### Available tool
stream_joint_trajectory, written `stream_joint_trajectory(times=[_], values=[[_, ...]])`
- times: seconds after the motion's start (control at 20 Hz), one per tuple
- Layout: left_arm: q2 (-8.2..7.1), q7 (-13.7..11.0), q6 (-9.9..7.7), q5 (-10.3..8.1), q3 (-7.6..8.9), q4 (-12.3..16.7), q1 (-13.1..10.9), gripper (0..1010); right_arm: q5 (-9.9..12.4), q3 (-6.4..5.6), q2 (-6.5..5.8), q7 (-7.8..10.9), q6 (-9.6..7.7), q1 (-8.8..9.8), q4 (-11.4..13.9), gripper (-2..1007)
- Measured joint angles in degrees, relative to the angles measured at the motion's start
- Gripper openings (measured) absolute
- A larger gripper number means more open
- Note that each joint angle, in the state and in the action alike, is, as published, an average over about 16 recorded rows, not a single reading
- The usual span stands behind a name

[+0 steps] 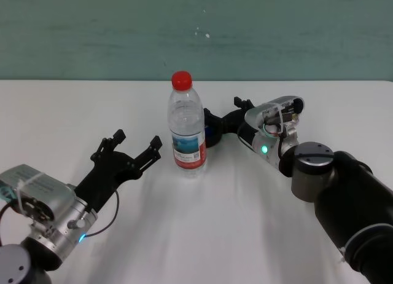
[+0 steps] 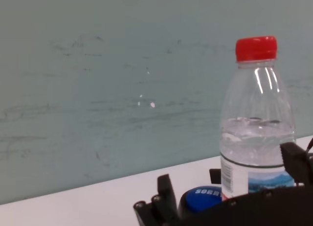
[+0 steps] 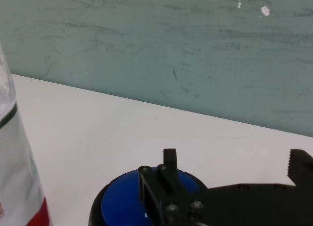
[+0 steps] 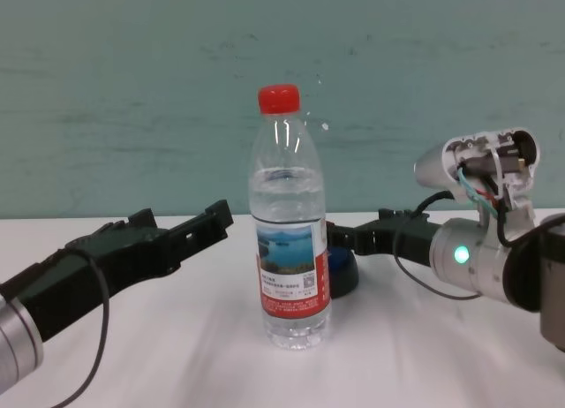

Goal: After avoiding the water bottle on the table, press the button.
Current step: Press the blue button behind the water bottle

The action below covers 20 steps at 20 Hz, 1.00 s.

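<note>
From the head view, the right gripper (image 1: pixel 216 119) is reaching behind the water bottle (image 1: pixel 186 125) standing mid-table (image 1: pixel 55 106), fingers spread, while the left gripper (image 1: pixel 136 147) is idling open beside it. In the right wrist view, one finger (image 3: pixel 168 173) is hovering over the button (image 3: pixel 128 196), suggesting the press is next: a short push down. In the chest view, the button is sitting just behind the bottle, toward the far edge.

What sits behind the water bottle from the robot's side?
The button, its blue dome and black base half hidden by the water bottle. The right gripper reaches over it, fingers open; contact is hidden.
</note>
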<state>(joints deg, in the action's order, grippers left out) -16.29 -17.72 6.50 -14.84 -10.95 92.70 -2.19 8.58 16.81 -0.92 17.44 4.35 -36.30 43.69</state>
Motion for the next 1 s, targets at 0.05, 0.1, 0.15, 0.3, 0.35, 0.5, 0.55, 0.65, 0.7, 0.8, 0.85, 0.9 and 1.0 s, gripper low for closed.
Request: stream_joint_trajectory(times=[0.05,0.1,0.15,0.3,0.35,0.5,0.55,0.65,0.7,0.8,0.85,0.9,1.0], values=[[0.00,0.00,0.00,0.00,0.00,0.00,0.00,1010,0.00,-0.01,-0.02,0.03,-0.03,0.05,0.05,1004],[0.00,0.00,0.00,0.00,0.00,0.00,0.00,1010,-0.01,-0.03,-0.05,0.05,-0.06,0.11,0.11,1004],[0.00,0.00,0.00,0.00,0.00,0.00,0.00,1010,-0.01,-0.04,-0.08,0.07,-0.10,0.16,0.18,1004],[0.00,0.00,0.00,0.00,0.00,0.00,0.00,1010,-0.02,-0.06,-0.18,0.14,-0.21,0.33,0.35,1004],[0.00,0.00,0.00,0.00,0.00,0.00,0.00,1010,-0.03,-0.06,-0.22,0.15,-0.27,0.39,0.42,1004],[0.00,0.00,0.00,0.00,0.00,0.00,0.00,1010,-0.06,-0.03,-0.33,0.21,-0.44,0.56,0.62,1004],[0.00,0.00,0.00,0.00,0.00,0.00,0.00,1010,-0.08,-0.02,-0.37,0.23,-0.51,0.60,0.68,1004],[0.00,0.00,0.00,0.00,0.00,0.00,0.00,1010,-0.11,0.02,-0.45,0.28,-0.69,0.66,0.81,1004],[0.00,0.00,0.00,0.00,0.00,0.00,0.00,1010,-0.12,0.04,-0.48,0.31,-0.81,0.69,0.87,1004],[0.00,0.00,0.00,0.00,0.00,0.00,0.00,1010,-0.11,0.08,-0.54,0.40,-1.13,0.71,0.96,1004],[0.00,0.00,0.00,0.00,0.00,0.00,0.00,1010,-0.09,0.10,-0.56,0.46,-1.31,0.70,0.97,1004],[0.00,0.00,0.00,0.00,0.00,0.00,0.00,1010,-0.07,0.13,-0.59,0.52,-1.50,0.69,0.97,1004],[0.00,0.00,0.00,0.00,0.00,0.00,0.00,1010,0.01,0.17,-0.61,0.65,-1.88,0.64,0.95,1004]])
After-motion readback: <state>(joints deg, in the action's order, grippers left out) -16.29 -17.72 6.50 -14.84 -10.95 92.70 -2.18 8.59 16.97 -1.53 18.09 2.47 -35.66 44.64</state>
